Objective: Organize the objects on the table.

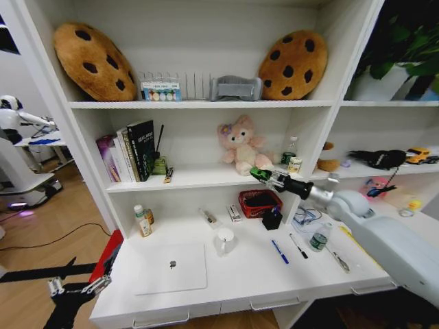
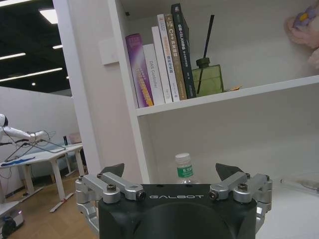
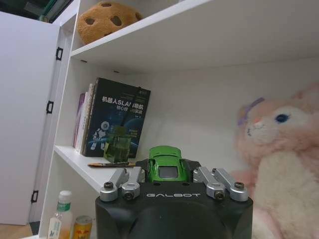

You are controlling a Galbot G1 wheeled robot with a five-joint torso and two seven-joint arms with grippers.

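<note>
While the green toy car (image 3: 167,165) is sitting pinched between the fingers of the right gripper (image 1: 261,176), it is being held up off the desk, level with the middle shelf (image 1: 199,179). Just beyond the gripper, a pink plush rabbit (image 1: 240,146) is sitting on that shelf, and farther off to the gripper's left some books (image 1: 130,152) and a green diffuser bottle (image 3: 117,143) are standing against the shelf wall. Below the gripper, a red basket (image 1: 259,202) is resting at the back of the white desk (image 1: 240,277), with a blue pen (image 1: 279,251), a black pen (image 1: 298,245) and a small green-capped bottle (image 1: 317,239) lying nearer the front edge. A silver laptop (image 1: 171,268) is lying closed on the desk well to the gripper's left, with a white mug (image 1: 224,240) beside it.

Judging from this, the car is in the carrying step, lifted and not yet put down; the pens, bottle and laptop are waiting untouched. Any next move calls for finding a bare patch, whether shelf or basket, and lowering the car without nudging the rabbit.

The left gripper (image 2: 173,185) is held level, well above the desk's height, beside the desk's left end, fingers spread and holding nothing, pointing at another bottle (image 2: 184,168) by the shelf wall.
</note>
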